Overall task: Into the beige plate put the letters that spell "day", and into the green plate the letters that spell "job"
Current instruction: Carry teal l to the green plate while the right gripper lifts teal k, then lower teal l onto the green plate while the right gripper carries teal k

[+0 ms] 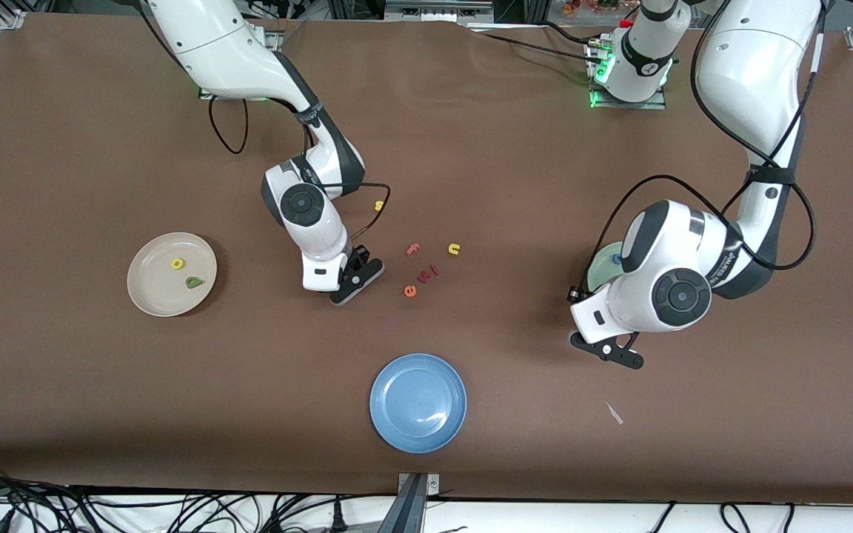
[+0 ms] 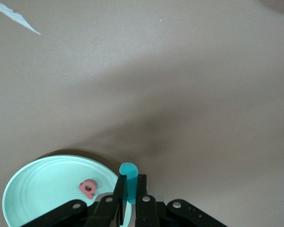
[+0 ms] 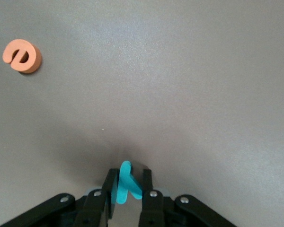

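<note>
Pinching the teal y (image 3: pixel 124 187), the right tool (image 3: pixel 125 189); the left tool (image 2: pixel 128 189) pinches the teal j (image 2: pixel 129 177).

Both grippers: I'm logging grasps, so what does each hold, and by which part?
Left gripper pinches the teal j by its stem, hook end sticking out. Right gripper pinches the teal y across its forked upper arms, tail end protruding.
</note>
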You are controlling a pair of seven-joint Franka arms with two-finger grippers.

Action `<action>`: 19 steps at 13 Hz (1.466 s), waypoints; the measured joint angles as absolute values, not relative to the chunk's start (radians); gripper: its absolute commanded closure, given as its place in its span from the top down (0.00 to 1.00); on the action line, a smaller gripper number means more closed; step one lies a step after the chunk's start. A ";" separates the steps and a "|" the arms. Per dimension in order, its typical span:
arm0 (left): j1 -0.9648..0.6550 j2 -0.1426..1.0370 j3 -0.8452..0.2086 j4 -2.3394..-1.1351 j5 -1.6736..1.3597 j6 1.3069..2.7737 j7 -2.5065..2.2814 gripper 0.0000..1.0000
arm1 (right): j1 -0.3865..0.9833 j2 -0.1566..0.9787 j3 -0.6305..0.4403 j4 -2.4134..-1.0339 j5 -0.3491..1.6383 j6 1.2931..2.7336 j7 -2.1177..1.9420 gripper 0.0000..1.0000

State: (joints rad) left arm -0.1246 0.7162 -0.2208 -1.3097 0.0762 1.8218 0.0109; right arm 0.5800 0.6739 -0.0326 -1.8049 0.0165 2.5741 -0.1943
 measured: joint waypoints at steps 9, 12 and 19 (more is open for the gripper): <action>-0.125 0.709 -0.222 -1.310 0.076 1.823 0.011 0.00 | 0.543 0.662 -0.058 -1.632 0.037 2.231 -0.193 0.06; -0.125 0.708 -0.222 -1.310 0.076 1.823 0.011 0.00 | 0.512 0.634 -0.092 -1.629 0.037 2.149 -0.193 0.06; -0.124 0.707 -0.220 -1.313 0.076 1.823 0.011 0.00 | 0.501 0.598 -0.238 -1.679 0.038 2.084 -0.193 0.06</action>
